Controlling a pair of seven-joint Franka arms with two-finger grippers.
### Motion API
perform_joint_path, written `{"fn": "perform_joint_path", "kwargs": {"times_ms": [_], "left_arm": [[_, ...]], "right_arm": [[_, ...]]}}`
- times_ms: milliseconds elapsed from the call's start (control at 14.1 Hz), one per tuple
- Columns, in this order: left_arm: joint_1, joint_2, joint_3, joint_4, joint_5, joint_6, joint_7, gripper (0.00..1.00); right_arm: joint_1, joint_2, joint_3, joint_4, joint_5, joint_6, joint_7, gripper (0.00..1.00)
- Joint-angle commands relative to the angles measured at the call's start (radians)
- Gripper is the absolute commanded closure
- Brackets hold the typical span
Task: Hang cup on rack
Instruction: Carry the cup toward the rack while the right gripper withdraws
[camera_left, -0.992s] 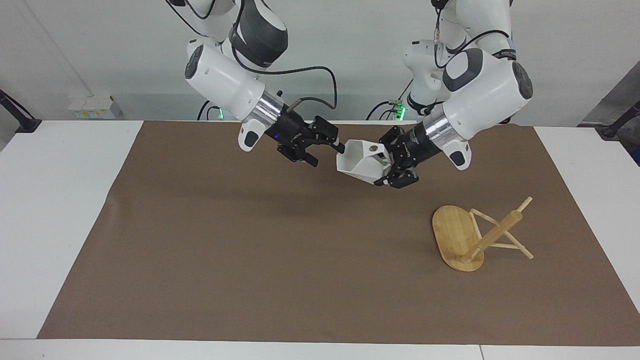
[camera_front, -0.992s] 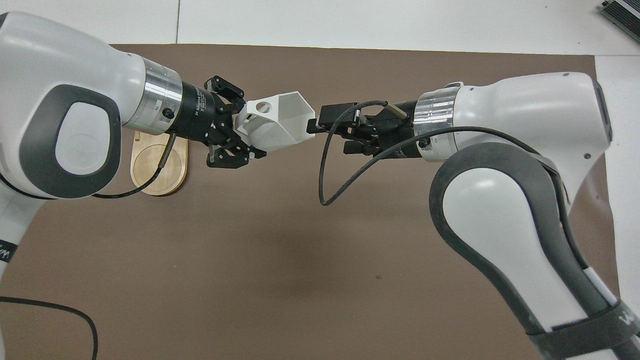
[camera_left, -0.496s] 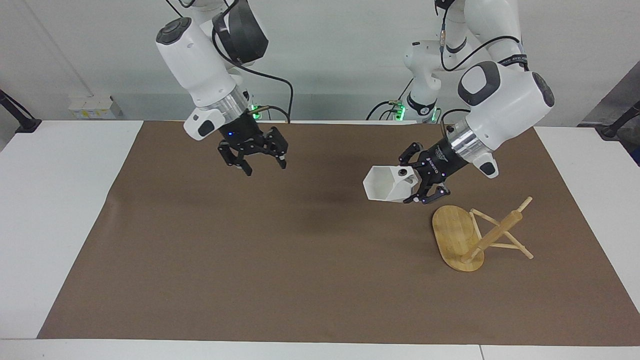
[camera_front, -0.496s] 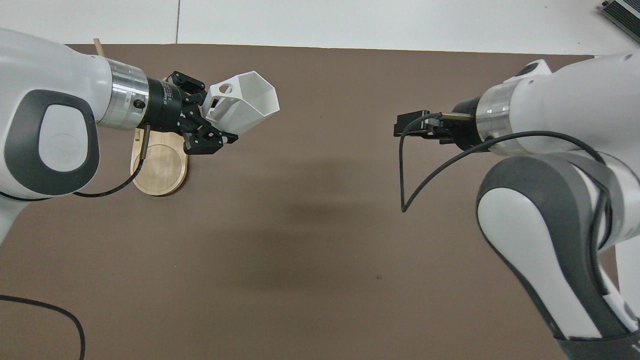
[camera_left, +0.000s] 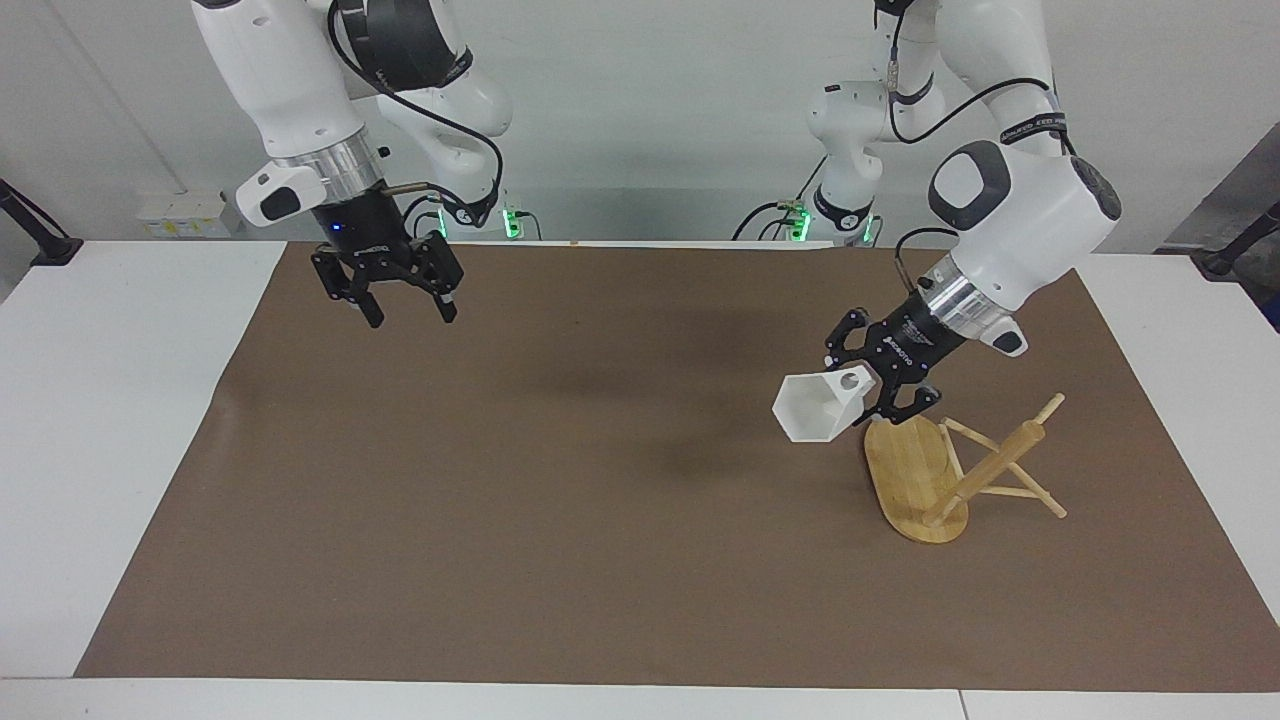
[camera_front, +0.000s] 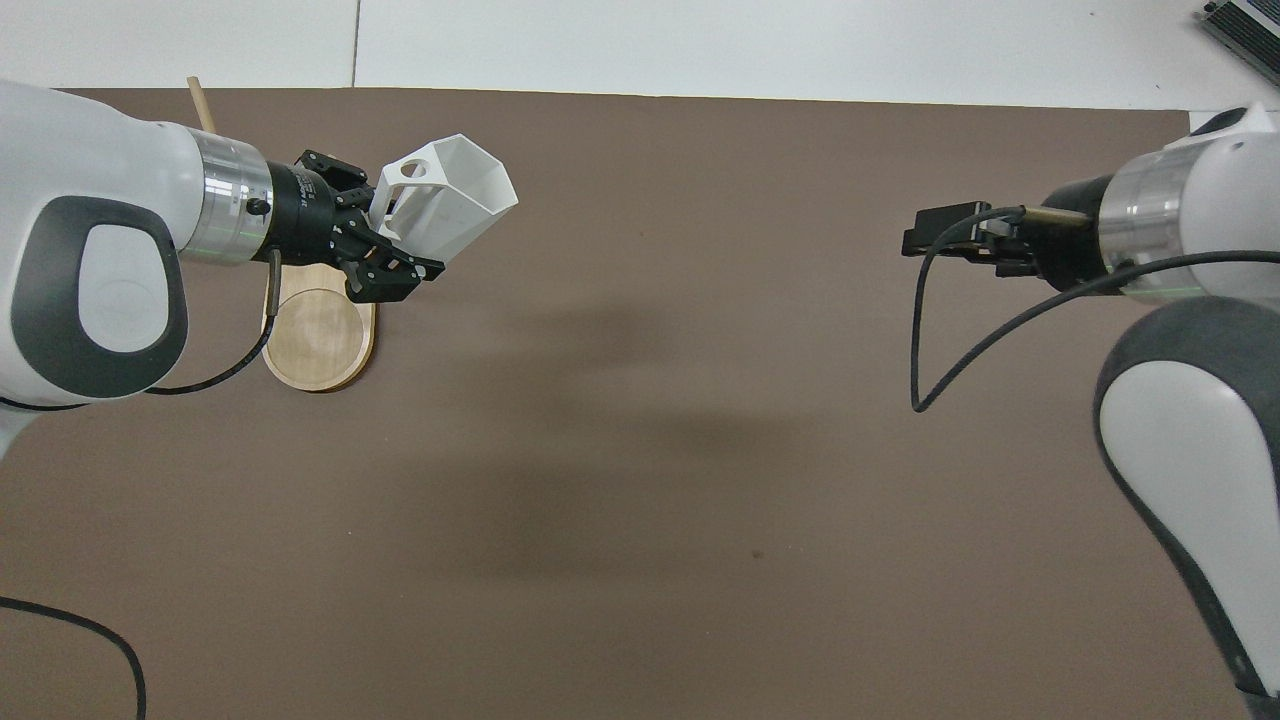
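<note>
The white faceted cup (camera_left: 818, 408) hangs tilted in the air, its mouth toward the table's middle. My left gripper (camera_left: 885, 390) is shut on its blocky handle end, where the round hole shows. It holds the cup high above the mat, still short of the rack's oval base (camera_left: 905, 465). The bamboo rack stands on the brown mat at the left arm's end, with its post (camera_left: 995, 462) and thin pegs free. In the overhead view the left gripper (camera_front: 385, 250) covers part of the rack's base (camera_front: 320, 345). My right gripper (camera_left: 405, 305) is open and empty over the mat at the right arm's end.
A brown mat (camera_left: 560, 520) covers most of the white table (camera_left: 120, 420). The right arm's black cable (camera_front: 925, 330) loops down beside its gripper (camera_front: 940, 235). The left arm's body hides the rack's post in the overhead view.
The right gripper has pulled back toward its own end. The left gripper has carried the cup away from the middle toward the rack.
</note>
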Motion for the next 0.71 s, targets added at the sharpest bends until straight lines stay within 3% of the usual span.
{"fn": "perform_joint_path", "kwargs": {"times_ms": [0, 354, 638], "left_arm": [[0.019, -0.047, 0.001, -0.069, 0.055, 0.036, -0.129, 1.0], [0.071, -0.049, 0.006, -0.07, 0.055, 0.031, -0.202, 1.0], [0.093, -0.05, 0.006, -0.07, 0.055, 0.034, -0.26, 1.0]], "right_arm": [[-0.048, -0.008, -0.016, 0.002, -0.04, -0.012, -0.1, 0.0], [-0.059, -0.012, -0.111, 0.004, -0.095, -0.073, -0.198, 0.0], [-0.058, -0.012, -0.116, 0.041, -0.143, -0.199, -0.2, 0.0]]}}
